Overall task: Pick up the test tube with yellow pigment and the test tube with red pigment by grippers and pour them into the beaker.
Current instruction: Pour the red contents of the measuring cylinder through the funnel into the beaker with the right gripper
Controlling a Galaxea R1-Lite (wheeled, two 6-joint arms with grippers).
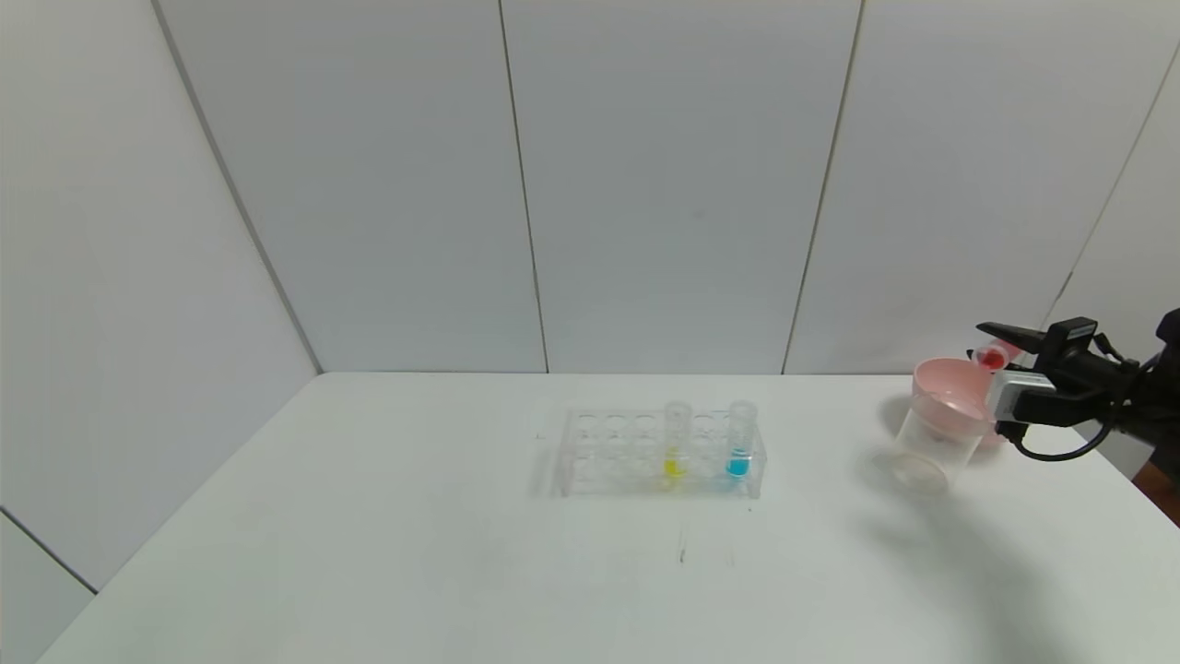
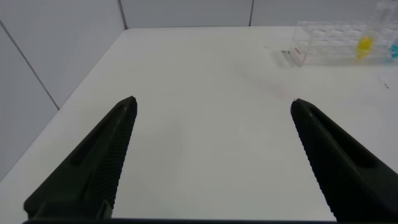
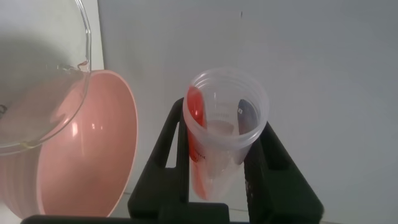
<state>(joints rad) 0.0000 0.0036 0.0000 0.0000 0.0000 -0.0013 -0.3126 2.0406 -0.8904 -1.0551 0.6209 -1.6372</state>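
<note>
My right gripper (image 1: 983, 341) is shut on the test tube with red pigment (image 1: 993, 357) and holds it tilted, above the table at the far right. In the right wrist view the tube (image 3: 227, 134) sits between the fingers (image 3: 171, 143), and red liquid lies along one wall up to near the mouth. The clear beaker (image 1: 929, 450) stands just left of the gripper; its rim (image 3: 73, 70) shows apart from the tube. The test tube with yellow pigment (image 1: 676, 441) stands upright in a clear rack (image 1: 608, 452). My left gripper (image 2: 213, 102) is open and empty over bare table.
A pink bowl (image 1: 954, 392) stands right behind the beaker, between it and the held tube, and fills the right wrist view's side (image 3: 87, 168). A tube with blue liquid (image 1: 739, 439) stands in the rack. The rack also shows far off in the left wrist view (image 2: 339, 43).
</note>
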